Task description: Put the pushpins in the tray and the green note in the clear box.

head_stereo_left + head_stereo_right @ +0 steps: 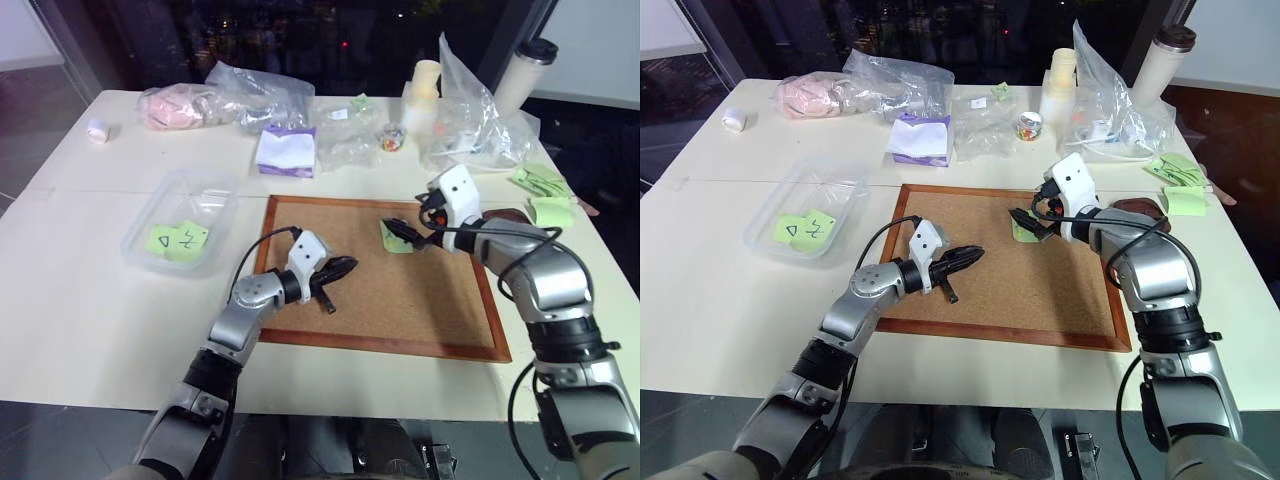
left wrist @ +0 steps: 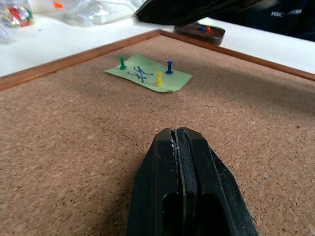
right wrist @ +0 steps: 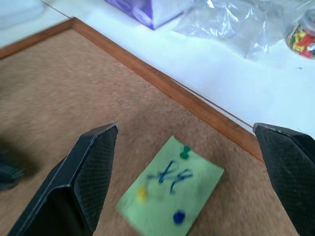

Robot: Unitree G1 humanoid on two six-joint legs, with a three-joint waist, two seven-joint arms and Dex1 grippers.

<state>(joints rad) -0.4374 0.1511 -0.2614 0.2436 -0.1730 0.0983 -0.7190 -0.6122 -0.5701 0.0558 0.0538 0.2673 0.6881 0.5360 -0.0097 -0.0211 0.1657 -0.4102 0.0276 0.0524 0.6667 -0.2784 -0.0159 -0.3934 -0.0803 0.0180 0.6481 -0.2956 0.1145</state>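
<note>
Nearest the robot's edge of the white counter, the left tool hangs over the middle of the cork board with its two black fingers pressed together on nothing. Farther in, toward the board's far right corner, the green note with blue marks lies flat, fixed by three pushpins, one green, one blue and one yellow. The right tool hovers just above the note, its fingers spread wide to either side of it. Just off the board's right edge sits the dark reddish-brown tray, with a blue and a red pin inside. Just to the left of the board, the clear box holds green slips with black drawings.
</note>
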